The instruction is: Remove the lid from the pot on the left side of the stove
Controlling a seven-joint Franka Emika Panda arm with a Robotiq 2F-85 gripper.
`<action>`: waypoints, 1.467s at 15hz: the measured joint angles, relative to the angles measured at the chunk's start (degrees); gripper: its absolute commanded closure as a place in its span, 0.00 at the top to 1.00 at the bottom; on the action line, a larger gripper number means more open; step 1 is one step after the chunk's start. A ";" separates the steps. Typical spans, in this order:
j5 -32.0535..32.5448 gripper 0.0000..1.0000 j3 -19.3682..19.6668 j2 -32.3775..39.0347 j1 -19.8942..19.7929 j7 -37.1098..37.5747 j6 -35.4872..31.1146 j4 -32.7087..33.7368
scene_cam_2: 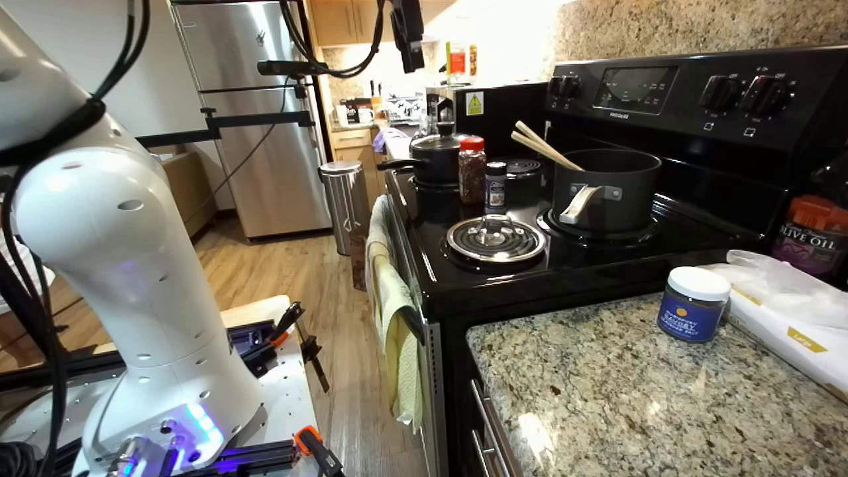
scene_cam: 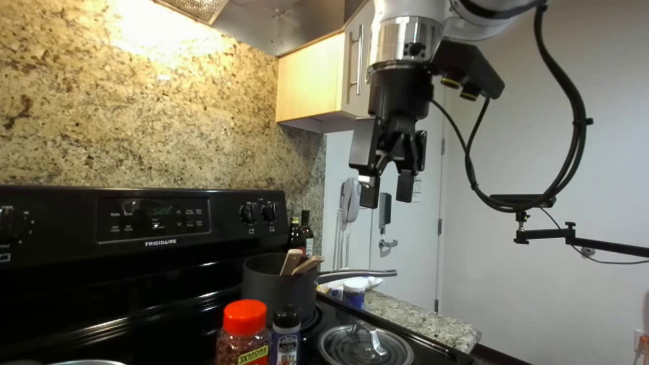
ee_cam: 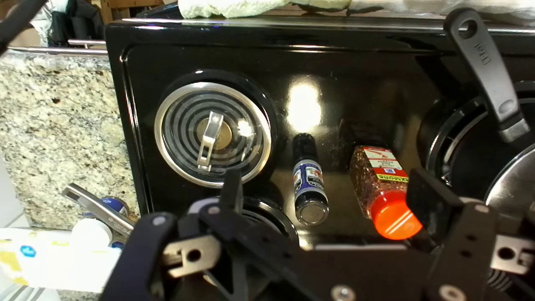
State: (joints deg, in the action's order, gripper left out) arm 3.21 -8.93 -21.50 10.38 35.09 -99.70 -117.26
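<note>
The black stove (scene_cam_2: pixel 464 285) has a back panel with knobs and a display (scene_cam: pixel 152 218). A dark pot (scene_cam_2: pixel 438 167) with a long black handle (ee_cam: pixel 485 62) stands at its far left. The lid (scene_cam_2: pixel 432 142), shiny grey with a dark knob, sits on it. Part of the lid (ee_cam: pixel 516 188) shows at the wrist view's right edge; its knob is hidden there. My gripper (scene_cam: pixel 387 192) points down, high above the stove. In the wrist view the gripper (ee_cam: pixel 331 194) is open, fingers wide apart and empty, to the side of the pot.
A clear glass lid (scene_cam_2: pixel 497 242) with a metal handle lies on the near burner. A tall grey saucepan (scene_cam_2: pixel 609 199) holds wooden utensils. A red-capped spice jar (ee_cam: pixel 395 215) and a small dark spice bottle (ee_cam: pixel 310 184) stand between the burners, near the pot.
</note>
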 measured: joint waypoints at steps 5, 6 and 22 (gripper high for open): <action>0.39 1.00 -1.38 2.33 -0.89 -4.13 -1.11 2.90; 0.40 1.00 -1.61 3.60 -0.90 -5.94 -1.64 4.28; 1.65 1.00 -5.32 34.68 6.00 -29.85 0.46 33.66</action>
State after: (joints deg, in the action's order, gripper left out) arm 4.86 -14.25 13.17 16.38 5.24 -99.23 -83.60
